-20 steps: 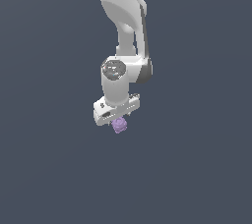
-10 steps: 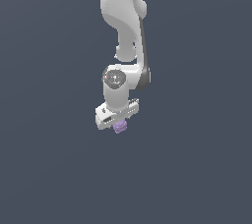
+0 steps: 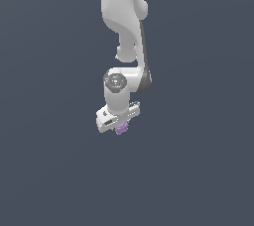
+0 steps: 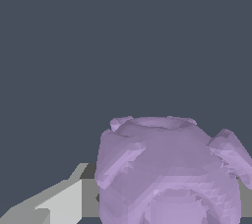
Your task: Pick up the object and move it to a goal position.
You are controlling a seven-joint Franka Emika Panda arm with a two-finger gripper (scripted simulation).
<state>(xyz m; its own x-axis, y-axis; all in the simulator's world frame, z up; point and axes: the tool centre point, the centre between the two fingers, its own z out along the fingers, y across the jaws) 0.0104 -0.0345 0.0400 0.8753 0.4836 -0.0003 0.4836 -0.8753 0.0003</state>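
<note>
Directly under the gripper, the object sits clamped between its fingers.

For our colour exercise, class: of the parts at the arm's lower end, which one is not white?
The small pale purple knobbly lump tucked under the white claw. The claw body and wrist above it are white; only the lump is purple.
</note>
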